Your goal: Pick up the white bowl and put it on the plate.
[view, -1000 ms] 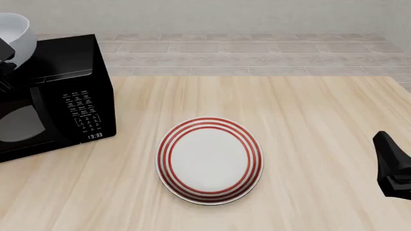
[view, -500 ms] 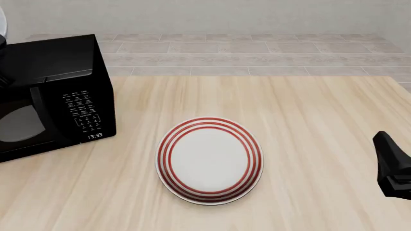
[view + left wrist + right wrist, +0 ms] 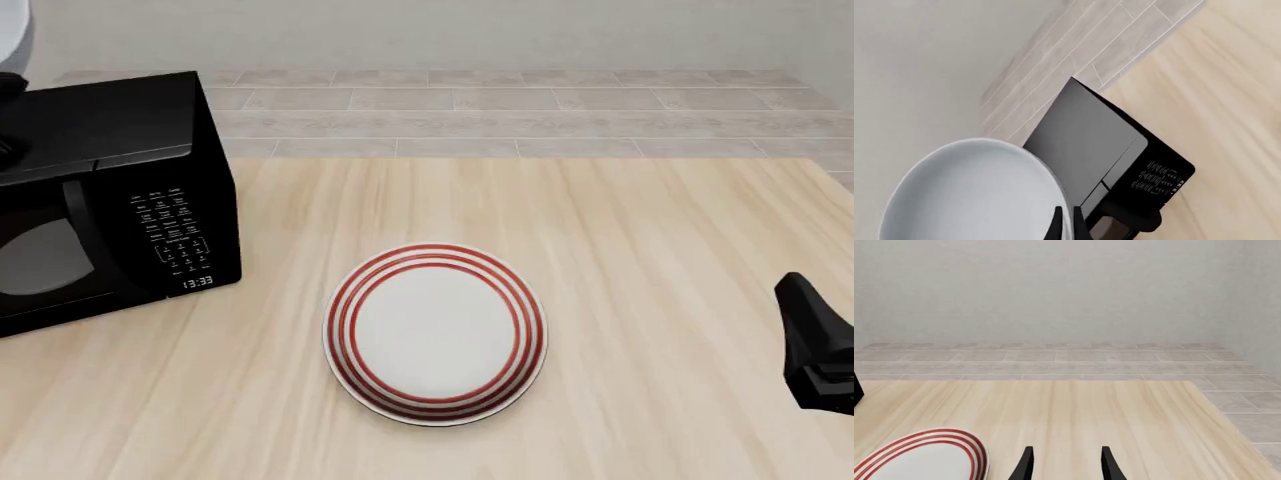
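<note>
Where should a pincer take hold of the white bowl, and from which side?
Grip the thin rim of the white bowl, one finger inside and one outside, coming from above the open mouth. The wall is deep, round and glossy, too wide to span. The left pincer already pinches the rim this way, up above the microwave.

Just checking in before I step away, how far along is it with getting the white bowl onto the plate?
Done: the white bowl is picked up, its rim pinched in the left gripper jaws, high above the microwave. In hand: carrying it; only a sliver shows at the front view's top left. Left: bring it over the plate, which holds nothing, lower and release. The right gripper is open beside the plate.
</note>
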You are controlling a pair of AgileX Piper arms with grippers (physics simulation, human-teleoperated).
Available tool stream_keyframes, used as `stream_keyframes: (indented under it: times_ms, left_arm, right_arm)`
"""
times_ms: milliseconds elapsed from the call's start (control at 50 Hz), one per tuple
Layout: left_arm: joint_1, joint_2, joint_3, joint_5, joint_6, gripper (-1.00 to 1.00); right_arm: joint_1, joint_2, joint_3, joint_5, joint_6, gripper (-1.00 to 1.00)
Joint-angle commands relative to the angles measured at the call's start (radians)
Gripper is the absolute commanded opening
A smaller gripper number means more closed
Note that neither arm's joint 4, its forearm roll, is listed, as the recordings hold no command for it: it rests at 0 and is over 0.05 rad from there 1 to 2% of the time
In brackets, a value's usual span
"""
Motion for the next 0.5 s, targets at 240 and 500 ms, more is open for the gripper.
stream_keyframes:
  times_ms: [240,500]
  left_arm:
    - [-0.267,-0.105,-0.135,0.191,-0.177,-1.00]
    - [-0.498,-0.116,-0.213,0.264,-0.311,-1.00]
  right_arm:
    - [-0.001,-0.022,0.000,0.022,0.000,1.00]
    - [-0.001,-0.021,0.000,0.022,0.000,1.00]
